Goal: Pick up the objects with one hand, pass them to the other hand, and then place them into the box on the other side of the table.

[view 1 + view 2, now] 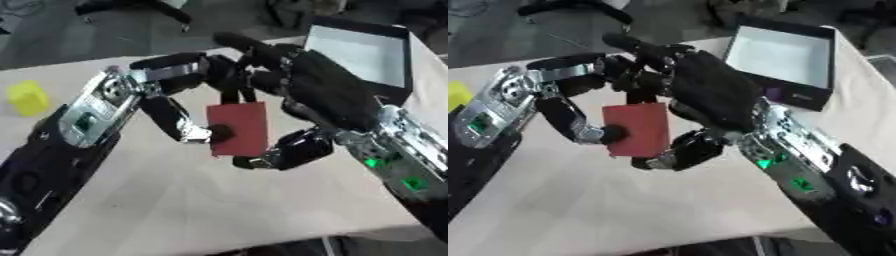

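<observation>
We are mid-handover: our left hand pinches the red block, our right hand curls around it; the box beyond awaits.

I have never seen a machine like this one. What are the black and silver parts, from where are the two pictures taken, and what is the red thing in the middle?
The black and silver parts are the two arms of a humanoid robot, which a person is driving. Both pictures come from a stereo camera in its head, looking down at the table: one from the left eye, one from the right, at the same moment.

The left hand comes in from the left and the right hand from the right. They meet above the table around a flat red block. Fingers of both hands are curled against it, so it appears to be passing from one hand to the other.

On the table are a small yellow object at the far left and an open black box with a pale inside at the far right.
</observation>
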Robot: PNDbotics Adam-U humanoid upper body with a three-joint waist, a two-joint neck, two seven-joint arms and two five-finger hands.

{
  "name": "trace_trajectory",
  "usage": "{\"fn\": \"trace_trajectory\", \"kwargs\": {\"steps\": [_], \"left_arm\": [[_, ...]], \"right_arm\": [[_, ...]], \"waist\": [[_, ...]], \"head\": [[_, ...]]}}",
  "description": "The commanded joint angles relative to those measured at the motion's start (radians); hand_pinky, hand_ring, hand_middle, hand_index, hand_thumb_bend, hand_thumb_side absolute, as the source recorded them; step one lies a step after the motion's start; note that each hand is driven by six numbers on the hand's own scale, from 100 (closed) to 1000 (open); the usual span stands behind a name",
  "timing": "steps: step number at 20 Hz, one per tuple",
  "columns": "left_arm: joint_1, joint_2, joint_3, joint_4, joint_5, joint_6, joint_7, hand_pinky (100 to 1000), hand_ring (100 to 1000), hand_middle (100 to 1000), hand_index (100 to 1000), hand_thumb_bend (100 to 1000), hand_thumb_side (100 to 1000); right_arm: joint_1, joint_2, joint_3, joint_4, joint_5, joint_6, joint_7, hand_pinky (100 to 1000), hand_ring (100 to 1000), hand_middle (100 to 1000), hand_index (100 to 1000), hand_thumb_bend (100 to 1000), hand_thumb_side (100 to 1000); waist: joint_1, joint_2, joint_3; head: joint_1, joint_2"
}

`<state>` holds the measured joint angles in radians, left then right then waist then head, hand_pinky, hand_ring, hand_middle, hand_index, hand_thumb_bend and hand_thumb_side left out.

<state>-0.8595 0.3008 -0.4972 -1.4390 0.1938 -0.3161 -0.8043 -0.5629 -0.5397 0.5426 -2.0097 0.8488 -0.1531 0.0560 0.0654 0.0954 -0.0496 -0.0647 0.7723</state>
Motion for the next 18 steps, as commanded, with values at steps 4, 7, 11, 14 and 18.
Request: {"fn": "trace_trajectory", "kwargs": {"steps": [4,7,11,14,18], "left_arm": [[-0.014,0.003,-0.011,-0.053,0.026,-0.091,-0.103,505,380,391,633,100,247],[-0.014,0.005,-0.009,-0.065,0.045,-0.075,-0.103,506,379,389,632,100,248],[-0.016,0.01,-0.004,-0.091,0.08,-0.039,-0.103,507,379,389,631,100,249],[-0.016,0.013,-0.001,-0.108,0.099,-0.012,-0.103,508,379,388,631,100,249],[-0.015,0.017,0.001,-0.123,0.116,0.012,-0.103,509,379,388,631,100,249]], "right_arm": [[-0.008,-0.016,-0.023,0.01,0.023,0.017,0.007,670,743,1000,741,633,324],[-0.007,-0.017,-0.024,0.01,0.026,0.018,0.009,674,745,1000,706,593,315],[-0.006,-0.018,-0.026,0.01,0.034,0.022,0.004,676,744,1000,605,485,310],[-0.006,-0.018,-0.028,0.01,0.044,0.029,-0.01,668,742,1000,567,408,337],[-0.006,-0.018,-0.031,0.01,0.05,0.049,-0.05,656,740,1000,463,330,421]], "waist": [[-0.004,-0.01,-0.001],[-0.004,-0.01,0.0],[-0.004,-0.01,0.0],[-0.004,-0.01,0.0],[-0.003,-0.012,0.0]], "head": [[-0.005,-0.002],[-0.005,-0.002],[-0.006,-0.002],[-0.006,-0.002],[-0.006,-0.002]]}}
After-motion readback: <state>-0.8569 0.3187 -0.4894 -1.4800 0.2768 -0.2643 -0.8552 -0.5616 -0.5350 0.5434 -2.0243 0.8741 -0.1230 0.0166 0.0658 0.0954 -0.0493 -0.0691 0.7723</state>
